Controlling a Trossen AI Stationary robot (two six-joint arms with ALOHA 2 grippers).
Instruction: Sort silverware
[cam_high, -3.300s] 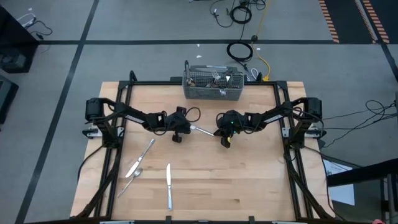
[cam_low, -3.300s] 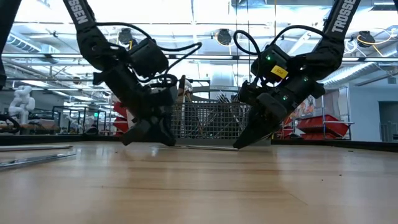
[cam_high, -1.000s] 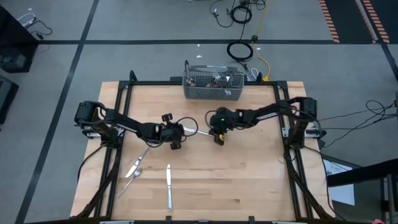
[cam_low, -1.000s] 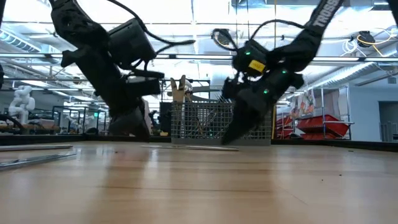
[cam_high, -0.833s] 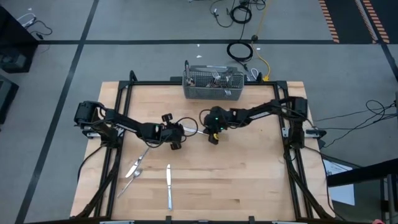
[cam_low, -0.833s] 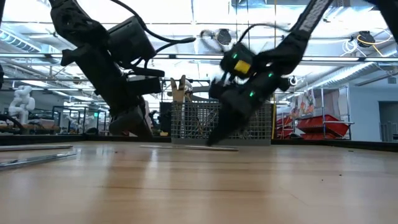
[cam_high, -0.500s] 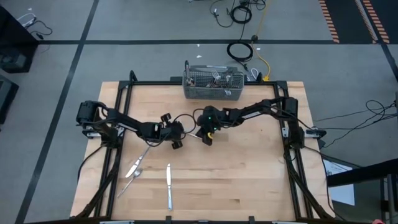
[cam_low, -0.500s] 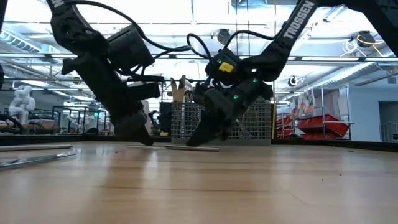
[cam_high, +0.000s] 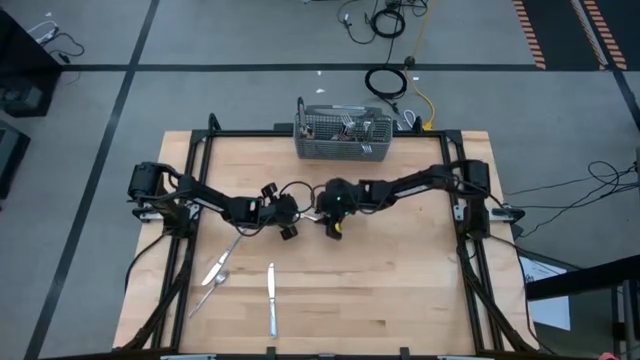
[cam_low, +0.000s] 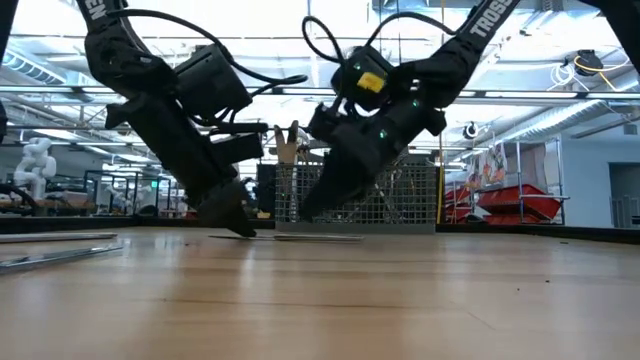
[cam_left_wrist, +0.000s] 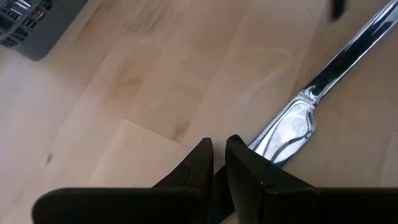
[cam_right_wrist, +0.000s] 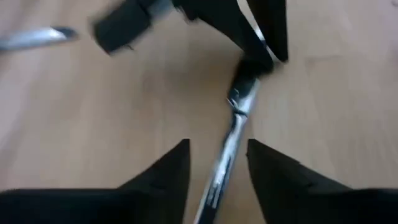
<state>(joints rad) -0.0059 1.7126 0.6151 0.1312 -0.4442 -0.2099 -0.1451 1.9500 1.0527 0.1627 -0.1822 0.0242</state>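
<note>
Right wrist view: my right pincer (cam_right_wrist: 217, 163), parted and empty, straddles the slim shiny steel knife (cam_right_wrist: 231, 142); I should close squarely across its handle.

A knife (cam_high: 308, 211) lies mid-table (cam_high: 400, 290) between the left gripper (cam_high: 285, 222) and the right gripper (cam_high: 331, 222). Behind them, at the far edge, stands a basket (cam_high: 343, 145) (utensils inside). Three more pieces (cam_high: 240, 275) lie nearer the front, leftward.

place: robotics lab / workshop | signs: grey taped floor (cam_high: 80, 110); loose cables (cam_high: 385, 20); red bins (cam_low: 520, 205); ceiling strip lights (cam_low: 300, 45)
</note>
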